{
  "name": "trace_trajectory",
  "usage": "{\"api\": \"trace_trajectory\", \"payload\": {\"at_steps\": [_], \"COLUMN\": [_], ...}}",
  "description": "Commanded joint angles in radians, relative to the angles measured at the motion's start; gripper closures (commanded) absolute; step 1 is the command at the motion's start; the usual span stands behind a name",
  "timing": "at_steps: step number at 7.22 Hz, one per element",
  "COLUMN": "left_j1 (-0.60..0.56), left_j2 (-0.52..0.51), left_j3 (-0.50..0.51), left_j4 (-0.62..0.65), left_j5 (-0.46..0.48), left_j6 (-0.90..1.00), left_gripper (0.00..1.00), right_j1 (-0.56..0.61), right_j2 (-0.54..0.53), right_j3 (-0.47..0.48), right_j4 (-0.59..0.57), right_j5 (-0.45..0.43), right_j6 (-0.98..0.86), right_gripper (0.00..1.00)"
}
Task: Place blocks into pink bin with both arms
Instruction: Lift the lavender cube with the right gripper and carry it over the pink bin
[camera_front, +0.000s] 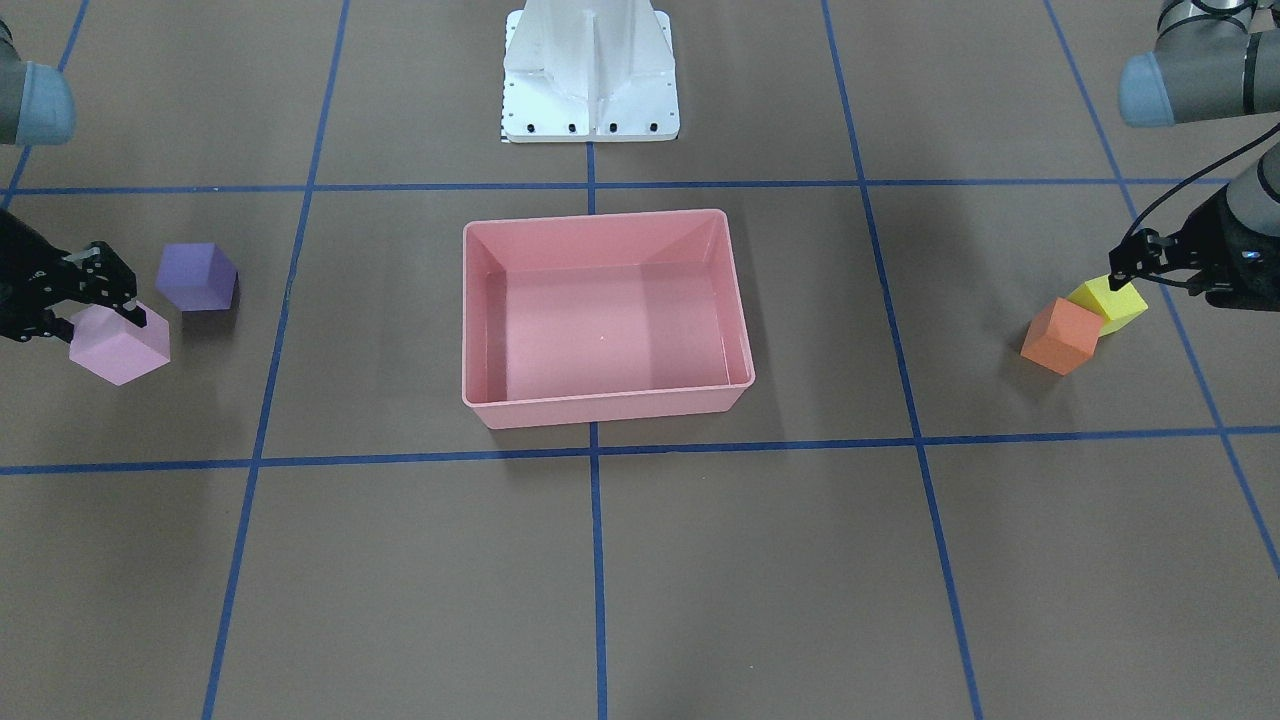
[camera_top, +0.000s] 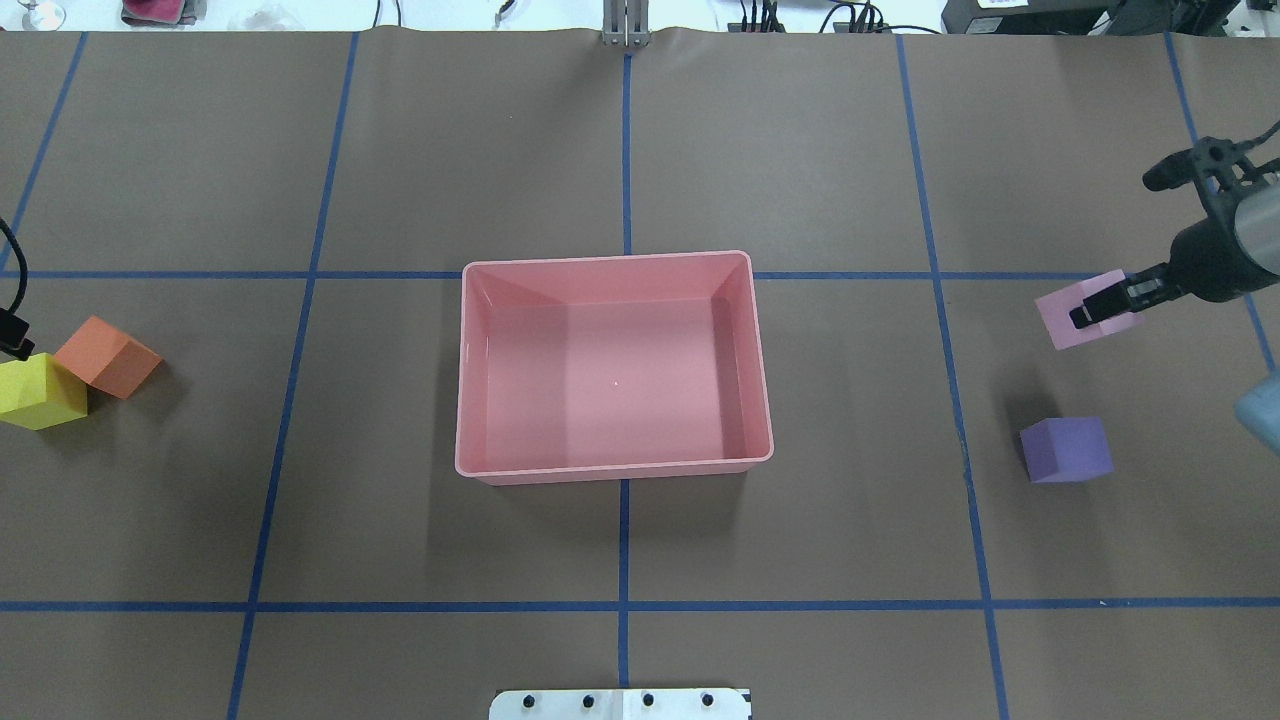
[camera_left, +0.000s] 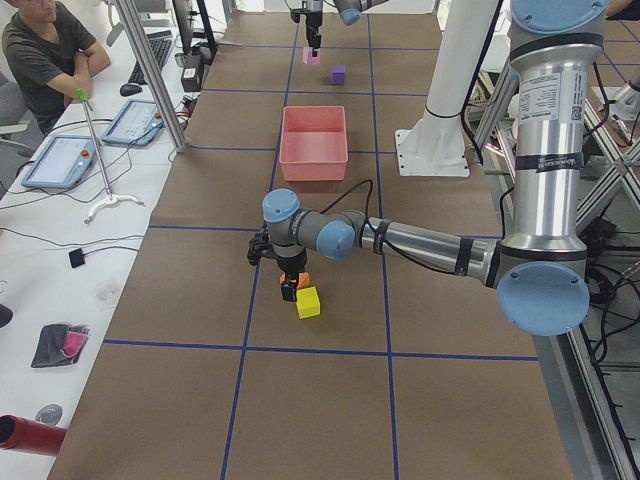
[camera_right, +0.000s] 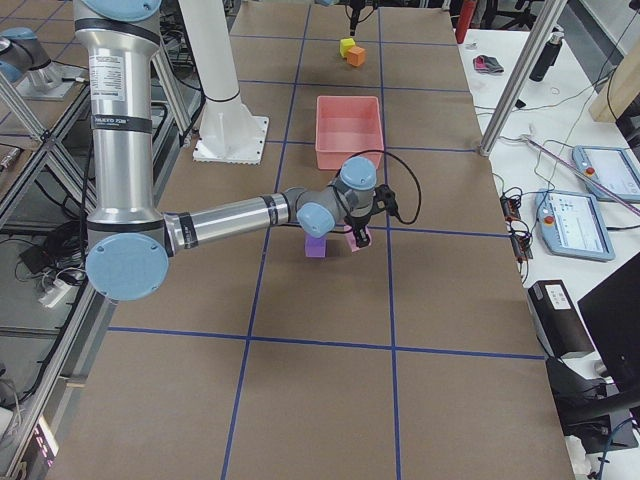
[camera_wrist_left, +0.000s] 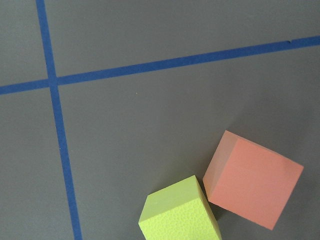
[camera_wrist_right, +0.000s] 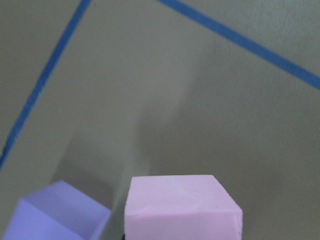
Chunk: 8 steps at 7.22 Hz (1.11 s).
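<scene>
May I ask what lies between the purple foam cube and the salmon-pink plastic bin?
In the overhead view, only bare brown table covering and one blue tape line separate the purple cube from the pink bin.

Overhead looks forward-down from behind robot (camera_top: 620, 705); front view faces it, steep; both centre the bin (camera_top: 600, 472). Side views look along the counter (camera_top: 800, 150) from its ends. Wrist cams close: left on orange block (camera_wrist_left: 252, 182), right on pink block (camera_wrist_right: 180, 207)

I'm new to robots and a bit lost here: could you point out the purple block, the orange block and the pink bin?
purple block (camera_top: 1066, 442), overhead view, top face.
orange block (camera_top: 92, 347), overhead view, top face.
pink bin (camera_top: 600, 281), overhead view, far inner wall.
</scene>
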Motion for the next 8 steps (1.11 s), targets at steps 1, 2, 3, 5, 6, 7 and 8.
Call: {"api": "trace_trajectory", "payload": {"at_steps": [1, 2, 3, 5, 6, 7, 8], "left_j1": [0.016, 0.036, 0.063, 0.068, 0.068, 0.068, 0.068], "left_j2": [-0.011, -0.042, -0.054, -0.067, -0.067, -0.068, -0.068], "left_j3": [0.014, 0.034, 0.052, 0.106, 0.103, 0.105, 0.106], "left_j4": [-0.127, -0.165, -0.198, -0.295, -0.295, -0.295, -0.295], "left_j5": [0.0, 0.0, 0.0, -0.002, -0.002, -0.002, -0.002], "left_j6": [0.002, 0.002, 0.007, 0.023, 0.024, 0.024, 0.024], "left_gripper": [0.02, 0.03, 0.03, 0.03, 0.03, 0.03, 0.03], "right_j1": [-0.062, -0.132, -0.222, -0.371, -0.413, -0.444, -0.444], "right_j2": [0.081, 0.089, 0.109, 0.235, 0.362, 0.444, 0.463], "right_j3": [0.092, 0.14, 0.172, 0.203, 0.211, 0.208, 0.199], "right_j4": [-0.067, -0.075, -0.075, -0.204, -0.376, -0.467, -0.469], "right_j5": [-0.012, -0.044, -0.115, -0.236, -0.282, -0.32, -0.321], "right_j6": [0.267, 0.394, 0.538, 0.747, 0.762, 0.768, 0.768], "right_gripper": [1.0, 1.0, 1.0, 1.0, 1.0, 1.0, 1.0]}}
